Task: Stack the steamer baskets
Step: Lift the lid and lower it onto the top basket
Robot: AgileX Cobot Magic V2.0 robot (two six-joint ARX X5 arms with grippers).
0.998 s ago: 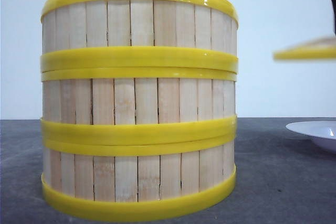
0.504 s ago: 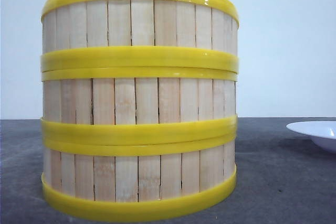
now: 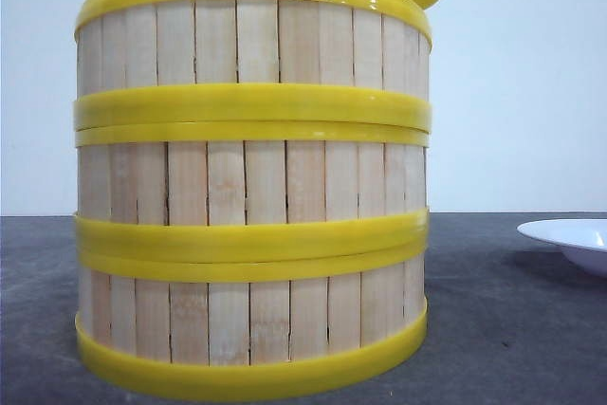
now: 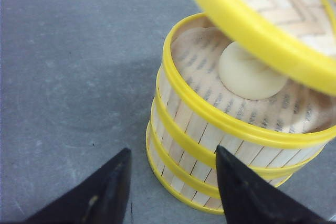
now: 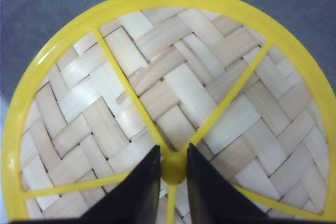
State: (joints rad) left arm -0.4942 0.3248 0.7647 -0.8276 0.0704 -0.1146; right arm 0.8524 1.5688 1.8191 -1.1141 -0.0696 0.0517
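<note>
The 3 steamer baskets (image 3: 251,182) stand stacked in 1 column on the grey counter (image 3: 503,329), rims meeting rim to rim. The top basket is uncovered; inside it a pale round bun (image 4: 251,72) lies on the woven bamboo floor. Above it, tilted and apart from the top rim, hangs the woven bamboo lid (image 5: 173,103) with its yellow rim and spokes. The right end effector (image 5: 173,174) is clenched on the lid's yellow centre hub from above. The left end effector (image 4: 170,184) is released, its black fingers spread, low beside the stack's base. No writing is readable. A white plate (image 3: 569,239) sits well apart at the right; a pale wall stands behind.
</note>
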